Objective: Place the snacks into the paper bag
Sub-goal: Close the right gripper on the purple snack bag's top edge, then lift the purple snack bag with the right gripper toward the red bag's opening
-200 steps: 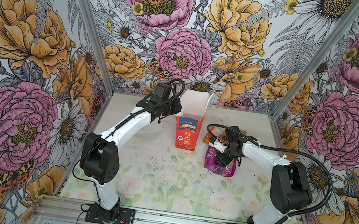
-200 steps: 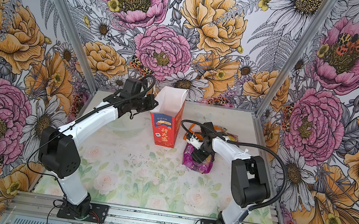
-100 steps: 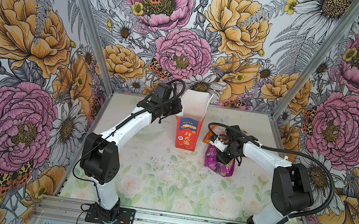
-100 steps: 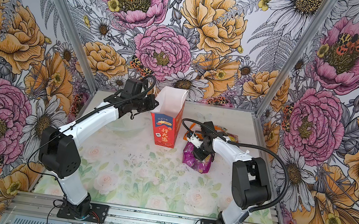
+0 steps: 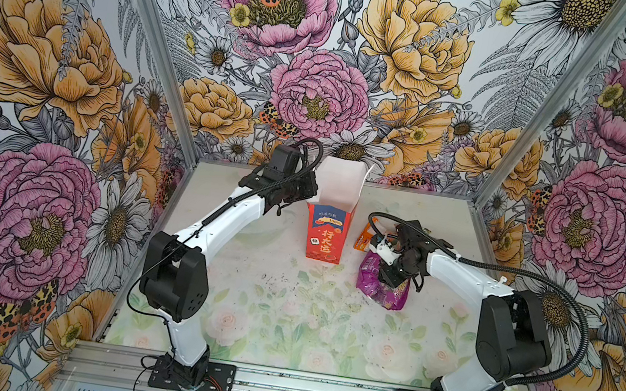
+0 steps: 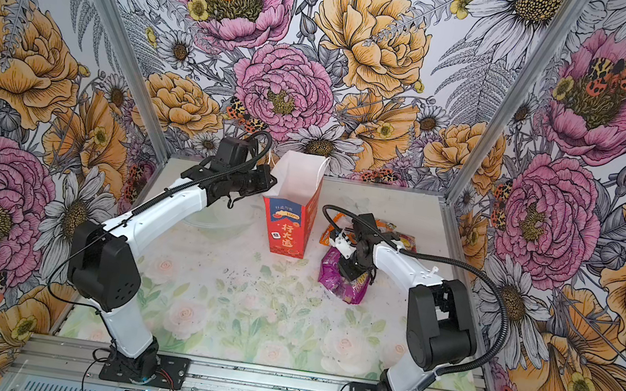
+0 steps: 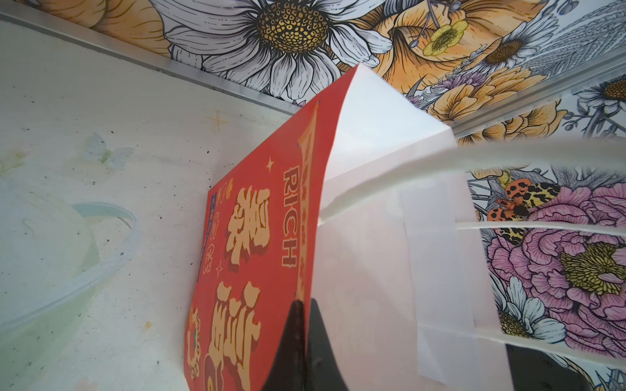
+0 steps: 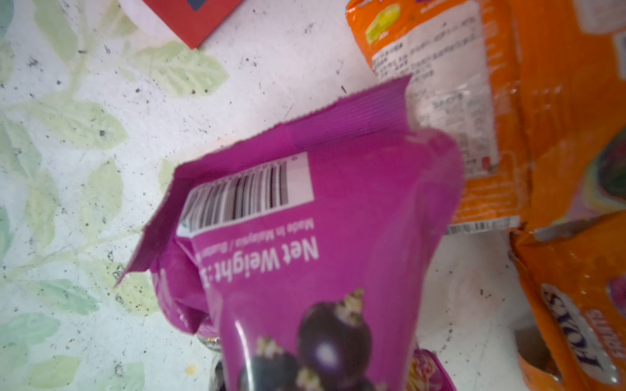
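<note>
Starting wide, your tabletop (image 5: pixel 283 326) carries everything in its back half. The biggest thing on it is the paper bag (image 5: pixel 329 232), upright near the middle of the back edge, mouth open, white inside. Your left gripper (image 7: pixel 305 304) is clamped tight on the bag's side wall at the rim, one finger on the red outside and one on the white inside, bracing that mouth open. Good, let it be.

Over to your right gripper (image 5: pixel 390 273), on the right half of the tabletop, down on the magenta-purple packet (image 8: pixel 338 220). The fingertips are hidden under the film in the wrist view, but the packet crumples up toward the jaws, so I read that as a narrow grip on it. That makes this the pick, with the carry not yet begun. The packet sits just right of the bag and apart from it, a little nearer the front edge than the orange packets (image 8: pixel 508 118). Those lie close together toward the back edge, and whether the purple one touches them I cannot tell.

Next move, as I judge it: lift until the dangling end clears the bag's rim, swing toward the middle, centre over the mouth, then release. Mind the crinkly film slipping, and mind the white cord handles (image 7: pixel 542 226) strung across the opening.
</note>
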